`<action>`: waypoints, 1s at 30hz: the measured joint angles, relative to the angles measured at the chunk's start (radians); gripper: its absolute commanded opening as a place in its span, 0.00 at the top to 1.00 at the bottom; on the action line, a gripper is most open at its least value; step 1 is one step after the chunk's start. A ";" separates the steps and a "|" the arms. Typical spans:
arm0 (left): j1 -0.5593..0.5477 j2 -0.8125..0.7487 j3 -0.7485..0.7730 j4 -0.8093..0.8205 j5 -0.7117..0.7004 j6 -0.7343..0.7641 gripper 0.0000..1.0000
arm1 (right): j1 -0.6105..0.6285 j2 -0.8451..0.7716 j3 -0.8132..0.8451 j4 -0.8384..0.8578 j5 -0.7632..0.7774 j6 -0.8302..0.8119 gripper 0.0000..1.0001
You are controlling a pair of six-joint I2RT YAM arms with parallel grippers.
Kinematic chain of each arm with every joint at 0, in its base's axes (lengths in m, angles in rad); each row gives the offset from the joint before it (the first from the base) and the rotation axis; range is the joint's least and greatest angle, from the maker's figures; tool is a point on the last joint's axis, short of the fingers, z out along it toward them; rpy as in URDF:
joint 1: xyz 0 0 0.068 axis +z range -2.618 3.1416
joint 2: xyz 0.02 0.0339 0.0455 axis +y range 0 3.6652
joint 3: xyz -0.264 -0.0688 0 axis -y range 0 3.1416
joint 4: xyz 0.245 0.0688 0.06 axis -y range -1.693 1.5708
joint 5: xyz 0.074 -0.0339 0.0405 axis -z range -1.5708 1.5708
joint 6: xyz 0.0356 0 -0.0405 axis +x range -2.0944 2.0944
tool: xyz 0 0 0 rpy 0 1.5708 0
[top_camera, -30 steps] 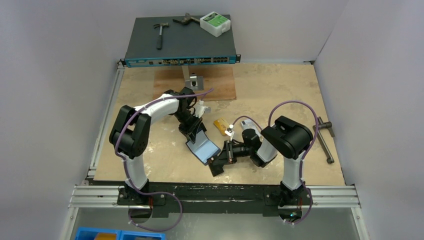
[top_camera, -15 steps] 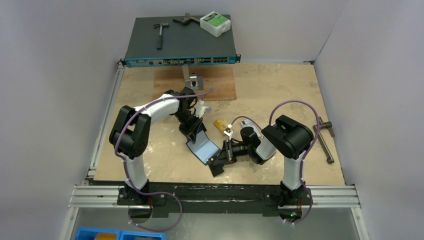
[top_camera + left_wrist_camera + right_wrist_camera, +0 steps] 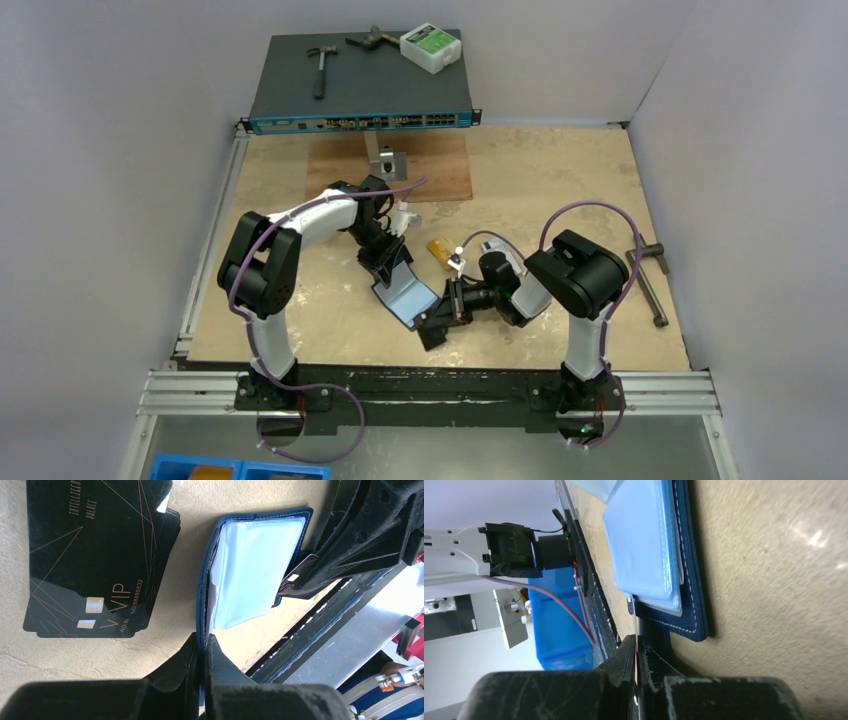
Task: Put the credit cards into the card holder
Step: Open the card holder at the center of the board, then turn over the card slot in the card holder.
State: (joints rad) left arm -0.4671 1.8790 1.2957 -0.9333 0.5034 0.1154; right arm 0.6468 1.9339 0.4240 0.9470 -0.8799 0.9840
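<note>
Looking down from above, the left gripper (image 3: 386, 268) sits low over the table (image 3: 560, 180), pinched shut on one edge of the holder (image 3: 412, 300). The holder lies open mid-table, pale blue inside facing up. The right gripper (image 3: 434, 325) reaches in from the near right, clamped as well, its tip right at the holder's near corner. The orange-gold cards (image 3: 440, 248) lie just beyond, between the two arms. At the back there is a switch (image 3: 360, 95) with a hammer (image 3: 320, 65) and a white box (image 3: 430, 47) on top.

Over to the left wrist: the fingers (image 3: 222, 675) squeeze the holder's navy cover with no gap at all. The clear sleeves (image 3: 255, 565) fan up from it. Two black cards (image 3: 95, 555), overlapping, lie flat on the table just beside the holder, not touching it. Opposite, the right gripper holds a dark card (image 3: 294, 579) with a pale mark, its corner meeting the edge of the sleeves.

Right wrist now: the jaws are closed on that card, seen edge-on as a thin line. Its tip is at the corner of the holder, just beside the lowest sleeve. A blue bin (image 3: 559, 625) shows past the table edge.
</note>
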 measured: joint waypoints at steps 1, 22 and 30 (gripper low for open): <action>0.000 0.000 0.000 0.001 0.000 0.000 1.00 | 0.000 0.000 0.000 0.007 0.004 0.000 1.00; -0.001 -0.002 -0.002 0.001 -0.002 0.000 1.00 | 0.000 -0.019 0.029 0.154 0.084 0.018 1.00; -0.001 -0.005 -0.002 0.001 -0.002 0.000 0.99 | 0.000 -0.020 0.085 0.169 0.087 0.034 1.00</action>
State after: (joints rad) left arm -0.4679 1.8740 1.2938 -0.9321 0.5014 0.1150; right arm 0.6468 1.9137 0.5095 1.1160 -0.7929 1.0176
